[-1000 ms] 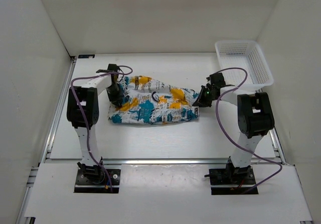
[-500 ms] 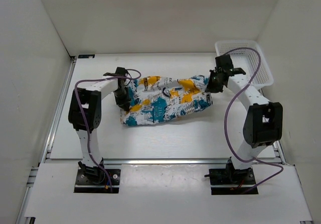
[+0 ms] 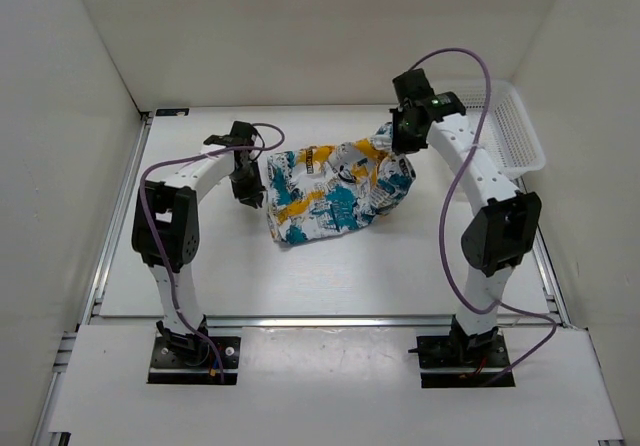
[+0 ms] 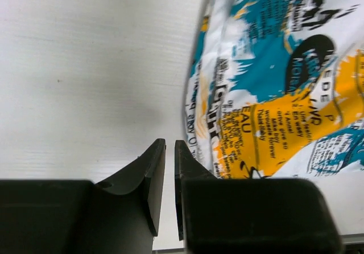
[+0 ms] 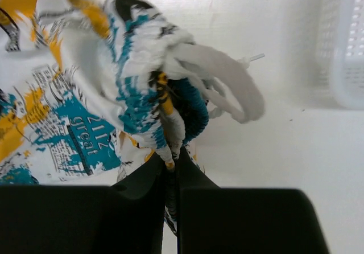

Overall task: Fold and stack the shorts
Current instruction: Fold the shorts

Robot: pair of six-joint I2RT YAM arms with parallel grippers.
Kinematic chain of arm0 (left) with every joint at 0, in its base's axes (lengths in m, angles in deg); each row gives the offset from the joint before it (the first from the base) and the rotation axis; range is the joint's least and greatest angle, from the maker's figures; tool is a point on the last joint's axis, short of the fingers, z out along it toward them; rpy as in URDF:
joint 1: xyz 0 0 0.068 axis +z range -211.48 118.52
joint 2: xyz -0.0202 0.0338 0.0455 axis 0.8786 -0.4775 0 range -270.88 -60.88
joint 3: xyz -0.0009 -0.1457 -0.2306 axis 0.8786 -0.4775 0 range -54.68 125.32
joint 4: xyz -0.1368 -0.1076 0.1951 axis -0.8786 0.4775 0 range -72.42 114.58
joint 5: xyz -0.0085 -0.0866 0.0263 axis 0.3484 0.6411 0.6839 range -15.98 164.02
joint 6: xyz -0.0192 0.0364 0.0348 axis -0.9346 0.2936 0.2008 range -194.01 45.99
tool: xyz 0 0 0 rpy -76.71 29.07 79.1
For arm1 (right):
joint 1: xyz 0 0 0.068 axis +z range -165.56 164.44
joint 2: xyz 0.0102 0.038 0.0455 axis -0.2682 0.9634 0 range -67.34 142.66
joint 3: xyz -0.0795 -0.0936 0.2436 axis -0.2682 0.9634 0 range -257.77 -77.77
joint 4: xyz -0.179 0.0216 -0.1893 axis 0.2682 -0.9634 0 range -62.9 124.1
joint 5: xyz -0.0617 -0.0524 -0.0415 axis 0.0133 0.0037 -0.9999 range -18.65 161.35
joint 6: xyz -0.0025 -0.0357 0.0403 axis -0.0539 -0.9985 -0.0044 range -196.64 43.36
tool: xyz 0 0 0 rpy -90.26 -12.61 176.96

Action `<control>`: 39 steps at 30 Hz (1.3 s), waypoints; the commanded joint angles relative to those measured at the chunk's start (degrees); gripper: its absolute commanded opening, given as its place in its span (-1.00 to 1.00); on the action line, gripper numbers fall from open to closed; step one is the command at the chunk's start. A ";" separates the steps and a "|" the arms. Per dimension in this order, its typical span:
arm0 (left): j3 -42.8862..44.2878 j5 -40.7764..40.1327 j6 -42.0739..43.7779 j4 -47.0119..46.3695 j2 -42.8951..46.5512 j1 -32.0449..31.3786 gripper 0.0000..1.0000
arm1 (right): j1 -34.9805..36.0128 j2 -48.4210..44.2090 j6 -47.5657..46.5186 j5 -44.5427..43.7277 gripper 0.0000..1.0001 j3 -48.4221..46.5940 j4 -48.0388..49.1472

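Observation:
The shorts (image 3: pixel 330 191), white with teal, yellow and black print, lie bunched in the middle of the table. My right gripper (image 3: pixel 389 146) is shut on their right end and holds it raised; in the right wrist view the gathered fabric (image 5: pixel 142 94) is pinched between the jaws of the gripper (image 5: pixel 172 163), and a white drawstring (image 5: pixel 227 83) loops beside it. My left gripper (image 3: pixel 253 196) sits just left of the shorts, apart from them. In the left wrist view its jaws (image 4: pixel 169 143) are almost closed with nothing between them, and the shorts (image 4: pixel 273 83) lie to their right.
A white plastic basket (image 3: pixel 515 126) stands at the back right corner and also shows in the right wrist view (image 5: pixel 347 49). White walls enclose the table on three sides. Purple cables arc over both arms.
My right gripper has lifted the shorts' right end and carried it up and toward the back, dragging the shorts right. The shorts' left edge has come away from my left gripper.

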 commanded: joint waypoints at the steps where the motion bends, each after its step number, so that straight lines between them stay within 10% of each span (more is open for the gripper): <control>1: 2.28 -0.68 0.71 -0.05 -0.10 0.15 -0.51 | 2.44 3.47 1.12 -3.18 -1.00 -3.71 -5.31; 8: 6.06 -0.68 0.71 -2.07 -6.18 0.68 -0.78 | 10.35 11.73 3.32 -2.30 -1.00 -15.29 -7.07; 39: 6.06 6.08 1.23 -6.47 -12.42 3.32 -0.78 | 22.92 28.17 11.77 20.11 -0.97 -27.88 12.52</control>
